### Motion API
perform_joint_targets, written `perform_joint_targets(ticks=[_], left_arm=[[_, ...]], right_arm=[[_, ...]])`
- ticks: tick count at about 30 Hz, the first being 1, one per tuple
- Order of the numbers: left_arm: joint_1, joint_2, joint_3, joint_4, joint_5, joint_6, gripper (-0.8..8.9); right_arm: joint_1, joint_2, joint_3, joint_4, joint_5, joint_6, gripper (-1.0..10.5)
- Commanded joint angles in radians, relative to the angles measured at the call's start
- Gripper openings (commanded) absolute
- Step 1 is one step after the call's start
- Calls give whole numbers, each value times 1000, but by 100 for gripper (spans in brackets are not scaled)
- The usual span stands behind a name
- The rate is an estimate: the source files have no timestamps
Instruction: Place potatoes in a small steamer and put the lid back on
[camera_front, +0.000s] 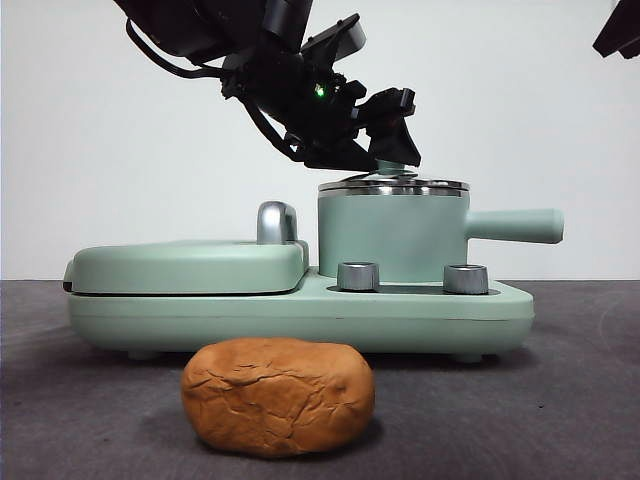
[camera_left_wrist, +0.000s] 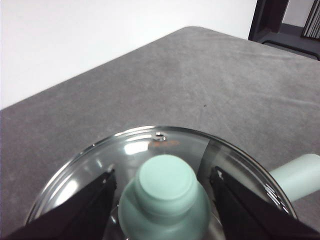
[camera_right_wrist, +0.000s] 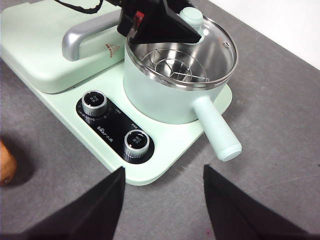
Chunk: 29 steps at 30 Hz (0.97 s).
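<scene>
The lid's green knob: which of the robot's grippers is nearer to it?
Left. The left gripper has its jaws on either side of the knob; the right gripper hangs open, off past the steamer's handle.

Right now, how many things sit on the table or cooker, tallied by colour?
Mint-green: 3 (cylindrical steamer pot, flat griddle cover, cooker base)
Clear glass: 1 (round steel-rimmed lid)
Orange-brown: 1 (cracked oval bread roll)
Steel: 2 (control knobs)
Total: 7

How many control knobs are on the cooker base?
2: both on the cooker base in front of the small steamer; one knob nearer the griddle cover, the other knob nearer the steamer's handle.
</scene>
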<state>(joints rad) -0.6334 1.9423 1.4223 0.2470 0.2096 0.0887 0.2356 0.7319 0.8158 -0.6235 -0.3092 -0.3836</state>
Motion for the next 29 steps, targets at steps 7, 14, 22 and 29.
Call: perform_joint_targets(ticks=[7,14,22,29], left_arm=[[-9,23,30,16,-4,4,8],[-9,15,30,15,-26,8,8],[-9,-44,30,13,-64,20,8],[-7,-120,30,-16,-65,53,8]], right_arm=[[5,6,17,9,3,18,248],[5,6,17,9,3,18,248],[5,6,17,9,3,18,248],[5,6,17,9,3,18,248]])
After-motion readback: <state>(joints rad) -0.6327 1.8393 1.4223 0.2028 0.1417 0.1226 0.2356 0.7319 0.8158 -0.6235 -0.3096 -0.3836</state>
